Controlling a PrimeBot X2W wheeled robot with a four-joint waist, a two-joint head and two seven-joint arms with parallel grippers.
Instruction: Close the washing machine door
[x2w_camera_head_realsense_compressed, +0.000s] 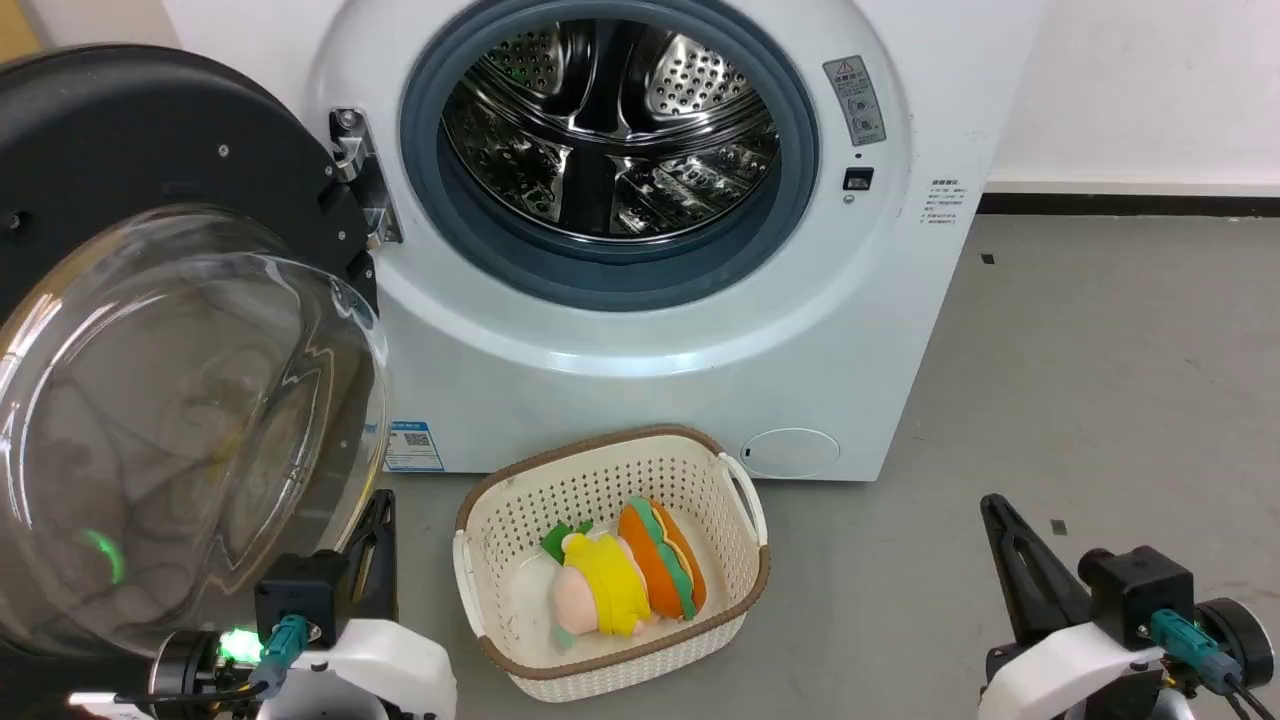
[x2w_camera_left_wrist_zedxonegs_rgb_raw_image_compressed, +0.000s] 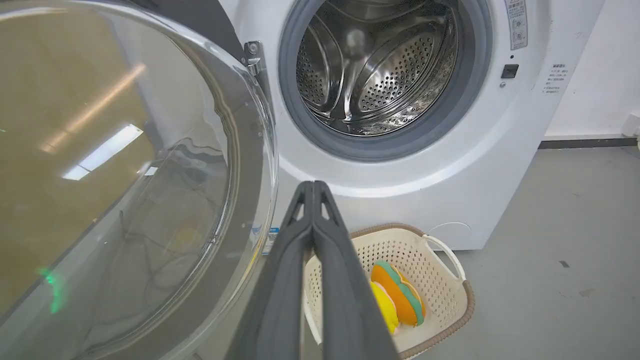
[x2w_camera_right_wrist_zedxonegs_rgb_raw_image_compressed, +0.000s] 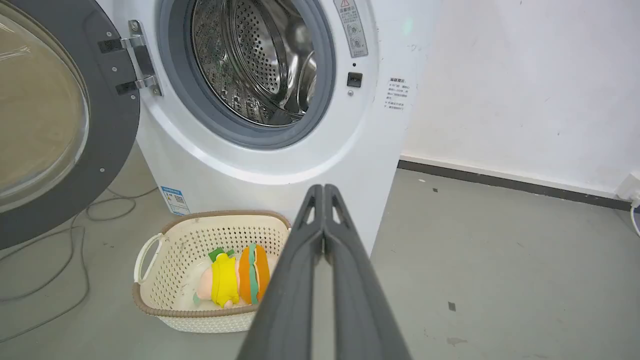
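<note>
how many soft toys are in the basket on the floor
2: a yellow and pink toy on the left side of the basket, and an orange and green toy touching it on the right. Others could lie hidden beneath them.

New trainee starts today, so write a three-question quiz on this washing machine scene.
1. True or false: the large round black-rimmed glass door of the white front-loading washing machine is latched shut.
2. What lies in the cream perforated plastic basket? A) folded towels B) colourful plush toys C) detergent bottles
3. Fill in: the left pincer and the right pincer are both ____ (open or shut).

Key: 1 false, it hangs wide open on its hinge; 2 B; 3 shut.
</note>
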